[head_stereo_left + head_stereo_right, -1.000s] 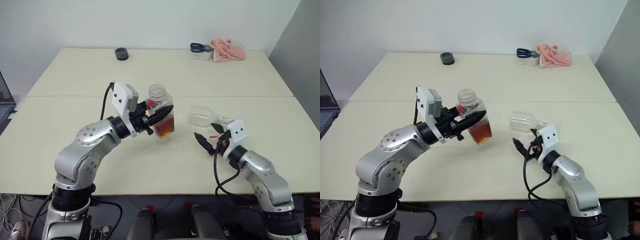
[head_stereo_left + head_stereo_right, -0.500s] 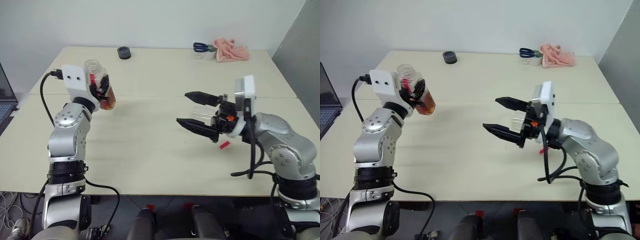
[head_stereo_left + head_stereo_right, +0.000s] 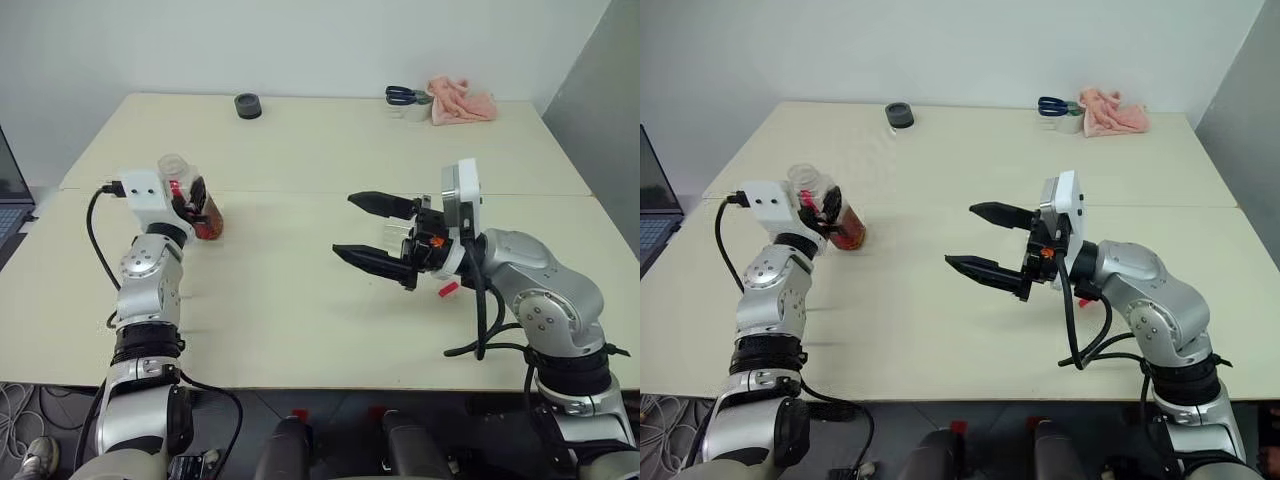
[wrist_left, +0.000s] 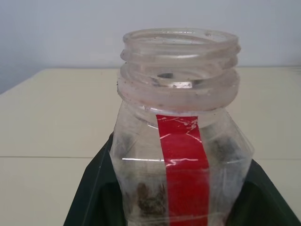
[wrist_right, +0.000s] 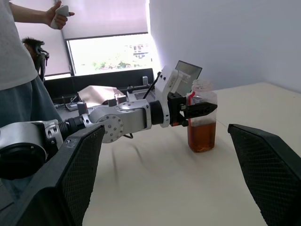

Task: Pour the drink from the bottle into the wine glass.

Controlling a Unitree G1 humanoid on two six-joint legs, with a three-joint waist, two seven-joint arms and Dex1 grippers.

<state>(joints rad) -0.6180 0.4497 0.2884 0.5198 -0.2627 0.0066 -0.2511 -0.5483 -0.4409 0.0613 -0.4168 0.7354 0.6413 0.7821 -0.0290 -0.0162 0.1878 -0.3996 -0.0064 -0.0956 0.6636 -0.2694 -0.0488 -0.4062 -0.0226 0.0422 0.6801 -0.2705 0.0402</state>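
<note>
Right gripper hangs empty, jaws spread wide, mid-table. Left gripper is clamped on the bottle at table's left: uncapped, upright, part-full of drink. Thin, squashy plastic, probably light; grip the squarish midbody gently.

Clear glossy plastic bottle; matt table; pink cloth.

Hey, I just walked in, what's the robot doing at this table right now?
The left gripper is shut on the bottle, holding it upright and uncapped over the table's left side, with amber drink in its lower half. The right gripper is open, holds nothing, and points toward the bottle. A red cap lies on the table below the right arm. A person's hand holds a controller in the background.
</note>
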